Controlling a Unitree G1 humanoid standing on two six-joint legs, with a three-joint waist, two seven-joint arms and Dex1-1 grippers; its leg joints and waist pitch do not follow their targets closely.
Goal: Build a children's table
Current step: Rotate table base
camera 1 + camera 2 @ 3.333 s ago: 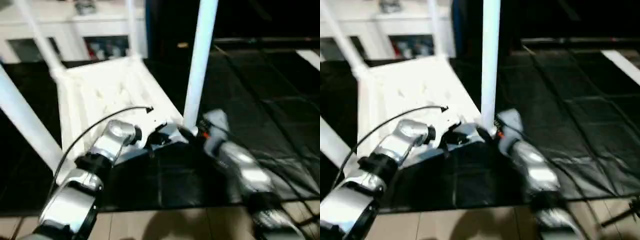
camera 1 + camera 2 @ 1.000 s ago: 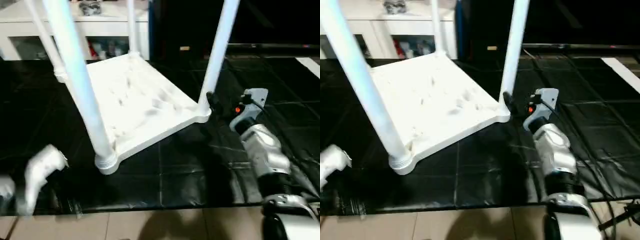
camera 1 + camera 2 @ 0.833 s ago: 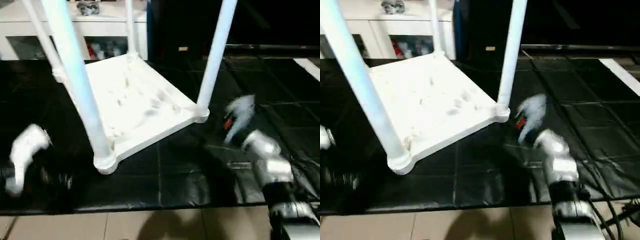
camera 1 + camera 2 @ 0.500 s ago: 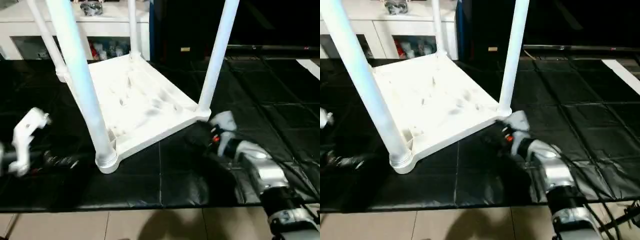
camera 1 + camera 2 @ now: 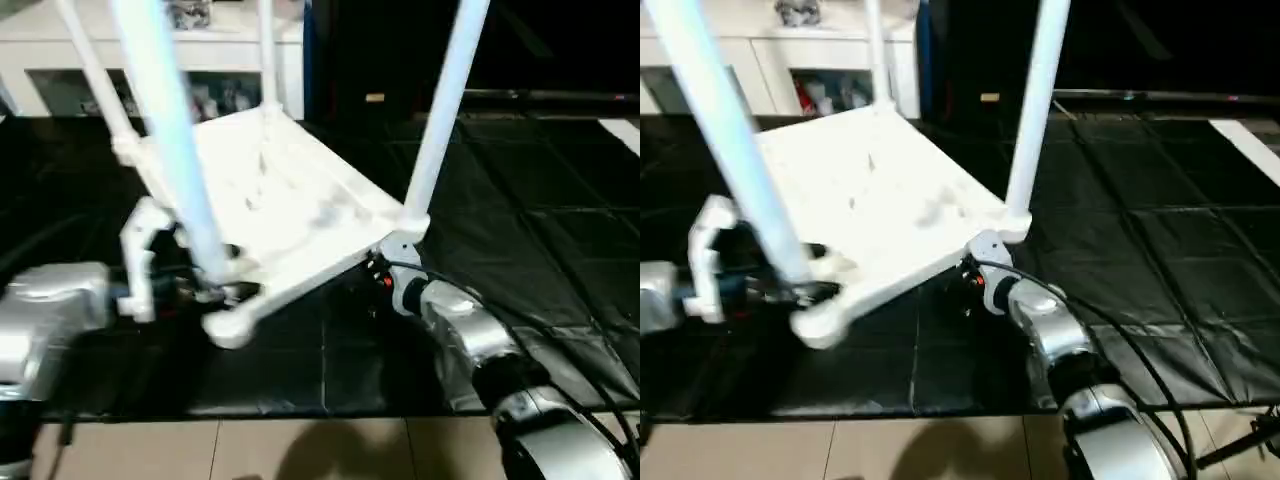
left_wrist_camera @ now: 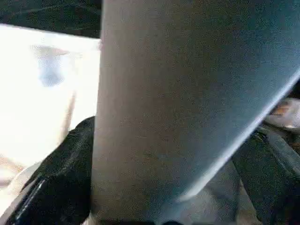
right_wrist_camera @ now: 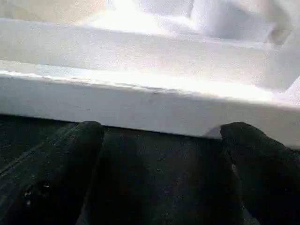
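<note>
Now the upturned table (image 5: 290,215) has its legs fitted; left gripper (image 5: 215,290) straddles the near leg (image 5: 170,150), right gripper (image 7: 159,154) faces the top's edge, both jaws wide, holding nothing; flipping it upright likely follows.

The children's table (image 5: 290,210) lies legs-up on the mat (image 5: 540,220), with the cabinet (image 5: 60,60) behind it.

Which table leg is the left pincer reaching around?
The thick near-left leg at the front corner. The left pincer straddles its base; the other three legs stand apart from it.
</note>
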